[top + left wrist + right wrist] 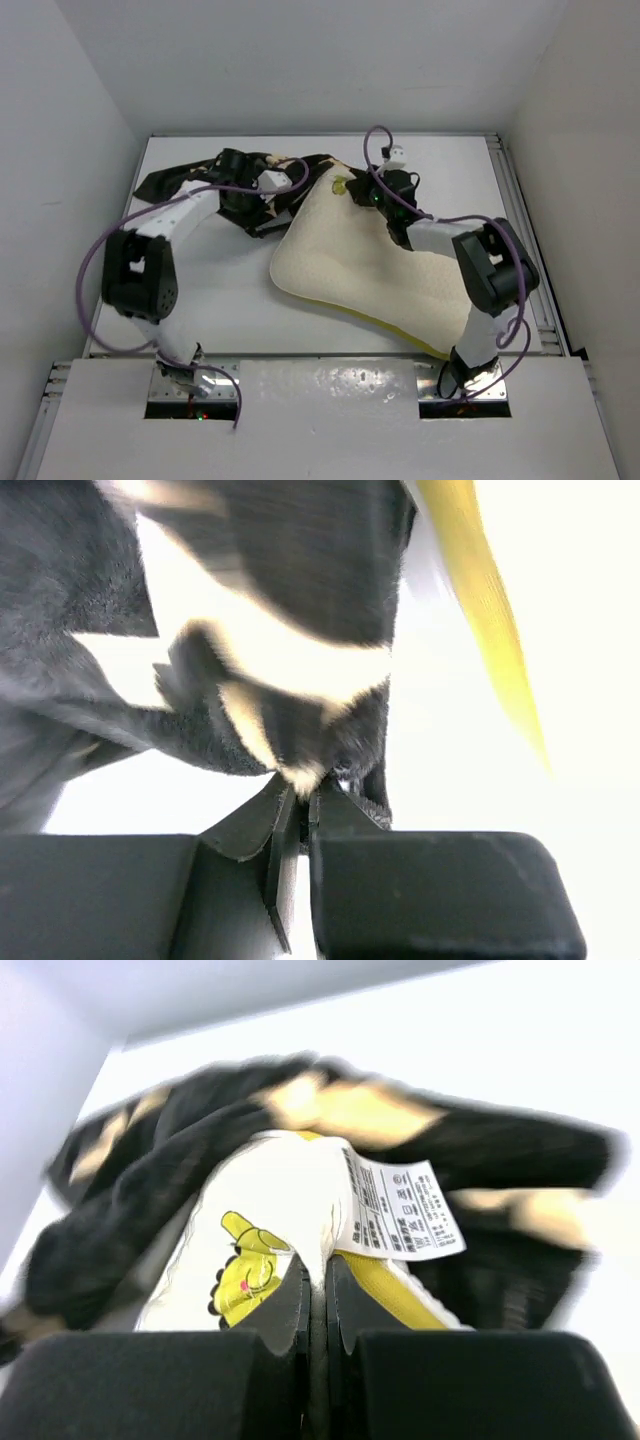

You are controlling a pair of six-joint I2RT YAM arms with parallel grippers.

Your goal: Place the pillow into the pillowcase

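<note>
The cream-yellow pillow lies across the middle and right of the white table, its logo corner pointing toward the back. My right gripper is shut on that corner: in the right wrist view the jaws pinch the seam between the yellow-green logo and the white tag. The black pillowcase with tan motifs lies bunched at the back left. My left gripper is shut on a fold of its plush fabric, seen in the left wrist view. The pillow's yellow edge shows beside it.
White enclosure walls stand close at the left, back and right of the table. A metal rail runs along the right edge. Both arms' cables loop above the surface.
</note>
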